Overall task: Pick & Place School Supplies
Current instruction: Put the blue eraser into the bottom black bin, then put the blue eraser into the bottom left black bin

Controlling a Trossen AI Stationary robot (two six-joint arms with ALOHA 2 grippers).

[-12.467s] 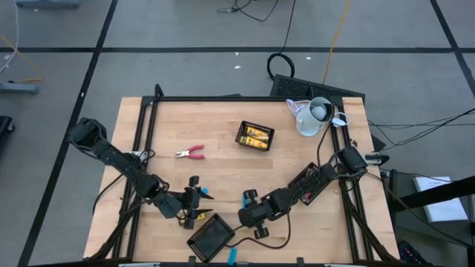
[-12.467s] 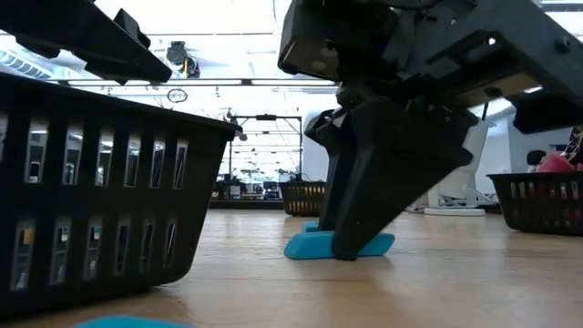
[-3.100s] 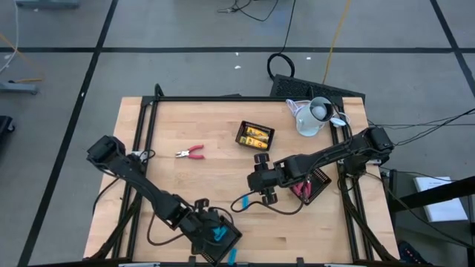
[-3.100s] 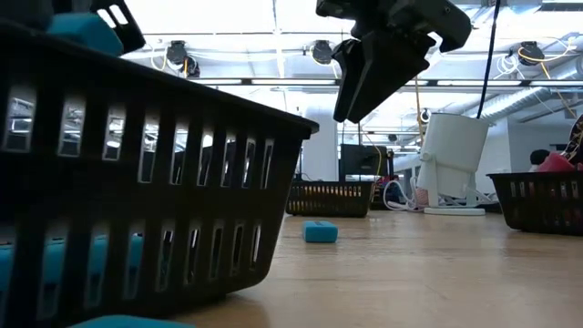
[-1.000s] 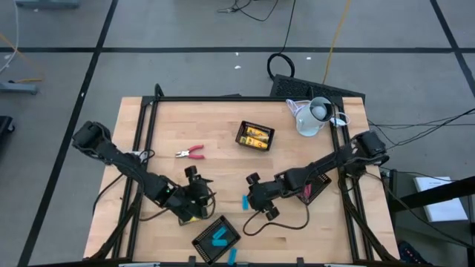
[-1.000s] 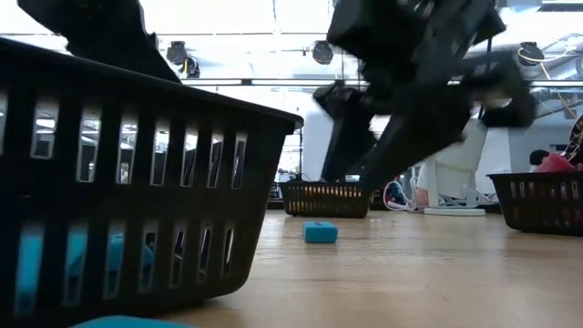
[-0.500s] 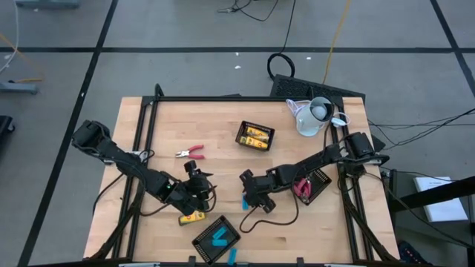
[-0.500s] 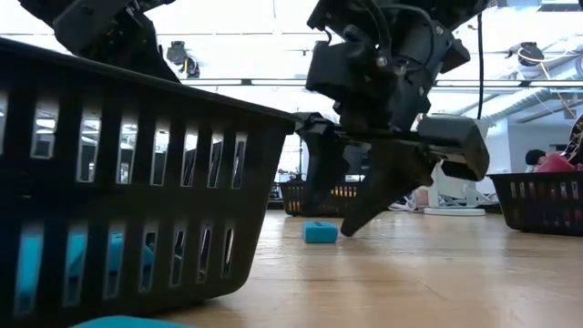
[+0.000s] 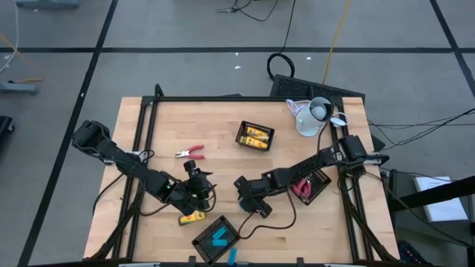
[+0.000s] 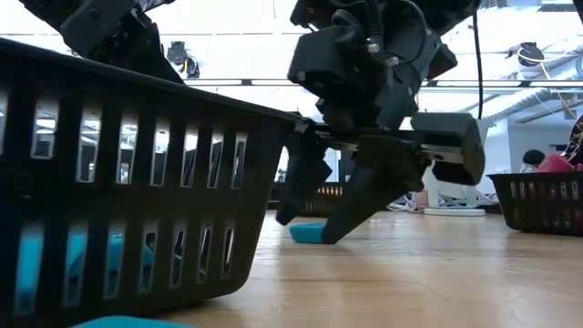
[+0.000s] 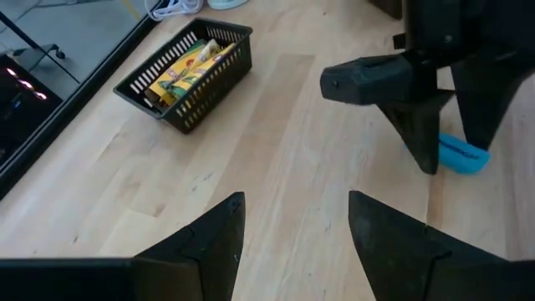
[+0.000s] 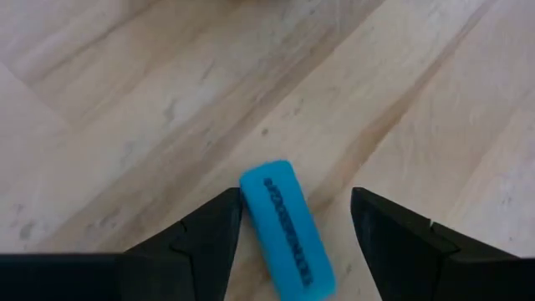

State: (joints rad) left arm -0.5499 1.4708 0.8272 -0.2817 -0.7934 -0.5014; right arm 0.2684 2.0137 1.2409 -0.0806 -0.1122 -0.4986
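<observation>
— Right gripper (image 12: 294, 230) first: where is it, and how do the fingers stand?

— Low over the middle of the table (image 9: 223, 137), fingers spread apart, straddling a blue piece (image 12: 288, 228) that lies flat on the wood. From its own wrist camera the piece sits between the two fingers, and I cannot tell whether either one touches it.

— Can you see that piece from above?

— No. In the high view the right gripper (image 9: 245, 194) covers it. The low view shows only a blue sliver (image 10: 307, 233) between the dark fingers.

— Any writing on it?

— A line of dark print runs along its top face, too small to read.

— And the left gripper?

— It (image 9: 199, 185) hangs nearby with its fingers parted and nothing between them, just beyond a yellow-and-black block (image 9: 191, 217) lying on the wood.

— What else is hard to make out?

— The near tray (image 9: 216, 236) holds two more blue pieces (image 9: 218, 237); in the low view that tray's wall (image 10: 137, 191) fills the left side, and blue shows only through its slots. A further bit of blue (image 9: 231, 256) is at the table's front edge. The middle tray (image 9: 254, 136) carries yellow blocks with coloured labels, unreadable. The right-hand tray (image 9: 312, 185) is half under the arm, with something pink inside. A red-handled tool (image 9: 191, 153) lies alone on the left half of the table.
</observation>
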